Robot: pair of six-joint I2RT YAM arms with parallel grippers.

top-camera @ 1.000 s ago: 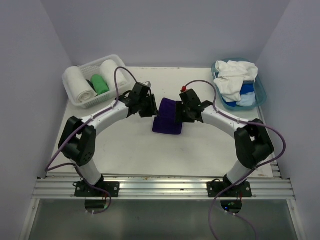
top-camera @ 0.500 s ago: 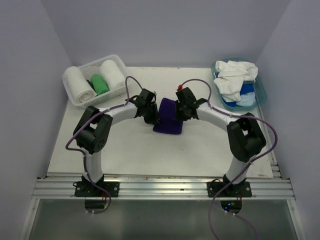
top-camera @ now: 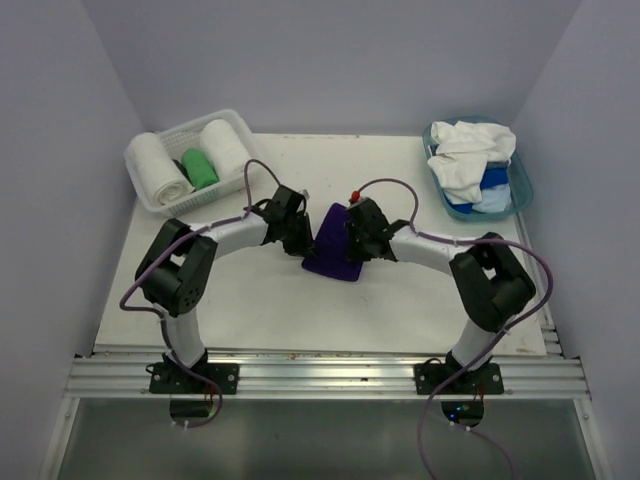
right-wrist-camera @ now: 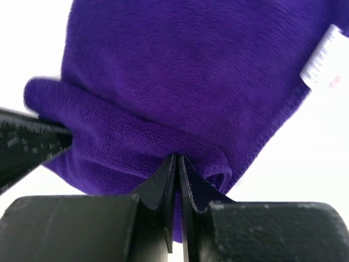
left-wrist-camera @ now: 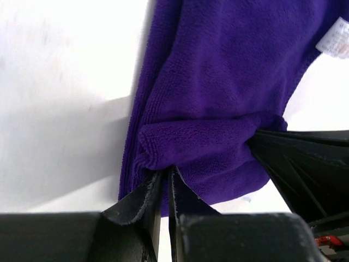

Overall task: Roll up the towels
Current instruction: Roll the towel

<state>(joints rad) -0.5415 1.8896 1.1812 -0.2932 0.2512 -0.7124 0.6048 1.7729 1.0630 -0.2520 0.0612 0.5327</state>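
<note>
mid-table [top-camera: 260,300], left gripper [top-camera: 305,243], right gripper [top-camera: 348,245] pinching towel [top-camera: 332,262]

White lattice basket [top-camera: 196,203] on table's [top-camera: 250,300] far-left corner, teal tub [top-camera: 523,186] far-right

In the top view, the left arm [top-camera: 235,232] is folded at the elbow above its base at 7 o'clock, and its forearm is stretched toward 3 o'clock. The right arm [top-camera: 425,245] is mirrored from its base at 5 o'clock, with the forearm stretched toward 9 o'clock. The left gripper [top-camera: 303,240] and the right gripper [top-camera: 345,240] are set facing each other, close together, near the middle of the view. In each wrist view the fingers are pressed almost together, and a fold of the purple towel [top-camera: 332,264] is pinched between them.
</note>
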